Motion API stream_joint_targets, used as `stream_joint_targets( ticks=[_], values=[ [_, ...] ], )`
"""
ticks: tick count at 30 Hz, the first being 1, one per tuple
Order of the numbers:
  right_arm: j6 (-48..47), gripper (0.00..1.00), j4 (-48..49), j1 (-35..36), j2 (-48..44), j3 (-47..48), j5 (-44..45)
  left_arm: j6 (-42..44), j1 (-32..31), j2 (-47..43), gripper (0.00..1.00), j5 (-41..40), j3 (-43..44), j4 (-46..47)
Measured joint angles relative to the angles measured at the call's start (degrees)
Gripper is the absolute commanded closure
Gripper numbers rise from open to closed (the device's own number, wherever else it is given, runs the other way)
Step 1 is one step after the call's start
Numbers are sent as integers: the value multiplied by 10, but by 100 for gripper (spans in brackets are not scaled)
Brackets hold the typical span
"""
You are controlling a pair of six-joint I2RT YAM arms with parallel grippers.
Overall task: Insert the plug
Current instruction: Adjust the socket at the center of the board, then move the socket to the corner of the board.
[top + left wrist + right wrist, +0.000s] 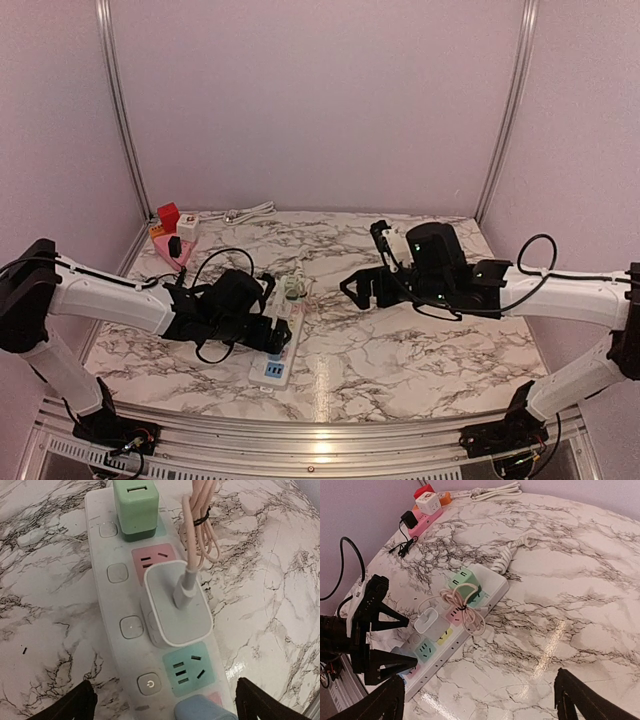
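Seated in the white power strip (100, 555), between its pink socket (155, 557) and teal socket (190, 670): the white plug (177, 605), pressed down flush. Out of its top face, a pink cable (200, 525), looped into a tied bundle. Just beyond, on the far end of the strip, a green adapter (136, 505). Over the strip's near end, the left gripper (166, 694), released, fingers wide on either side, holding nothing. To the right, well apart from the strip, the right gripper (355, 288), likewise spread and empty, above the marble table (420, 350). At the far left corner, a pink power strip (168, 245).
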Motion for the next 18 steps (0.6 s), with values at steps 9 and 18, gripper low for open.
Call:
stream_joint_targets(
  ticks=[9,18],
  values=[
    [-4,1,-2,0,0,-25,10,-10,-54,59,1,-67,36,-49],
    [-4,1,-3,-2,0,-30,15,-12,-65,66,1,-86,46,-61]
  ],
)
